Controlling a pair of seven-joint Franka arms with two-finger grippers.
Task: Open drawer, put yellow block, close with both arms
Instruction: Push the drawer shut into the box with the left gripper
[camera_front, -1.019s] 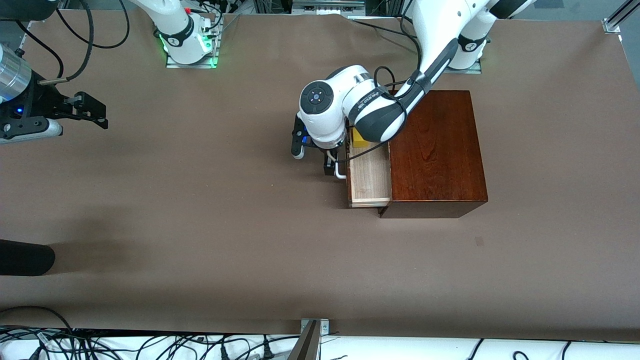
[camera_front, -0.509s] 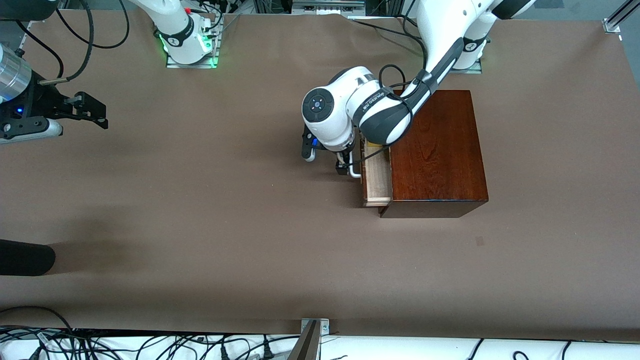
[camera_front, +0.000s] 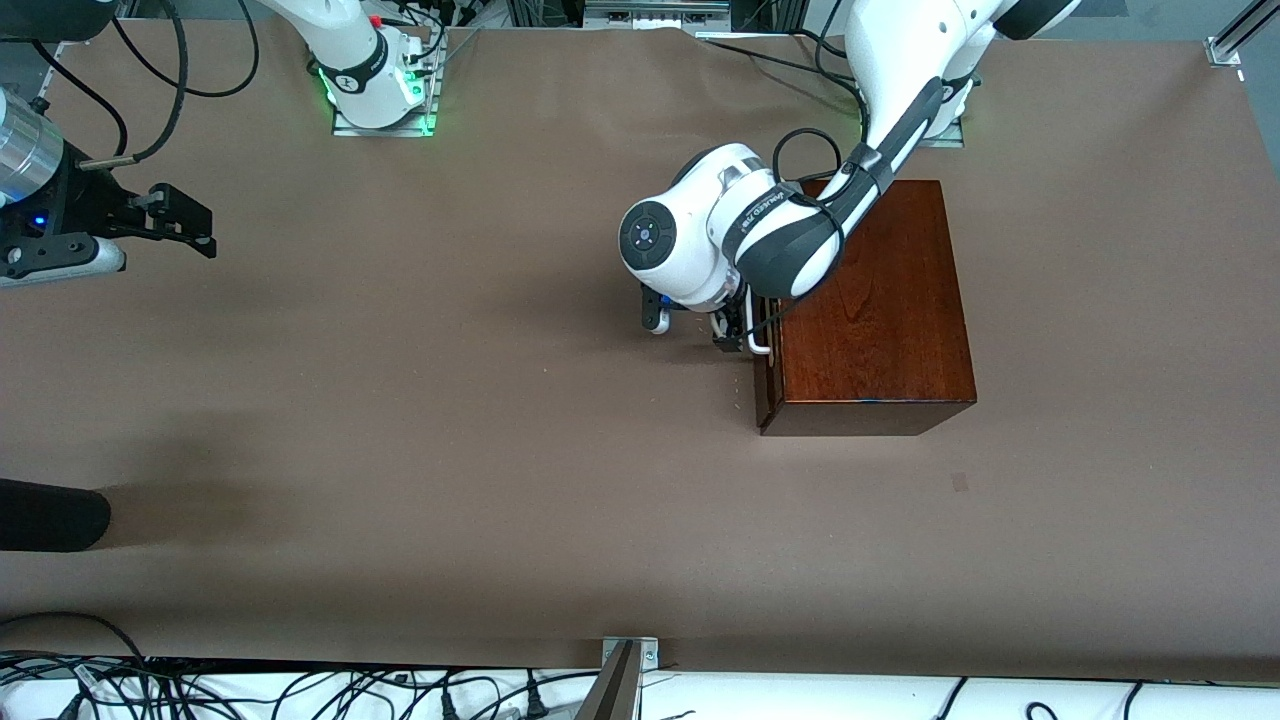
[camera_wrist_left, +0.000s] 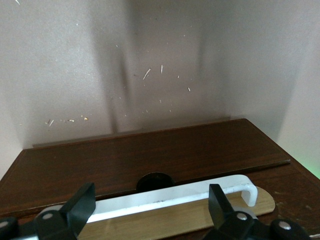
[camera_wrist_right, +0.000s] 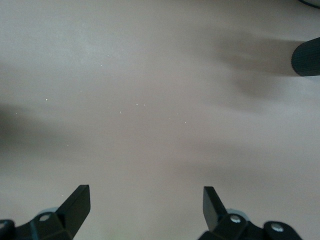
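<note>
The drawer of the dark reddish-brown wooden box is pushed in flush. Its dark front faces the right arm's end of the table. My left gripper is at the white bar handle, low beside the drawer front. In the left wrist view the handle runs across the gap between the two spread fingers, and the gripper is open, not clamped on it. The yellow block is hidden. My right gripper waits open over the right arm's end of the table, and its wrist view shows it empty.
The brown table holds the wooden box. A black rounded object lies at the right arm's end, nearer to the front camera; it also shows in the right wrist view. Cables run along the table's edge nearest the camera.
My left gripper has moved toward the box with the handle, and the drawer has slid fully shut. The yellow block and the pale inside have gone out of sight. The right arm has not moved.
</note>
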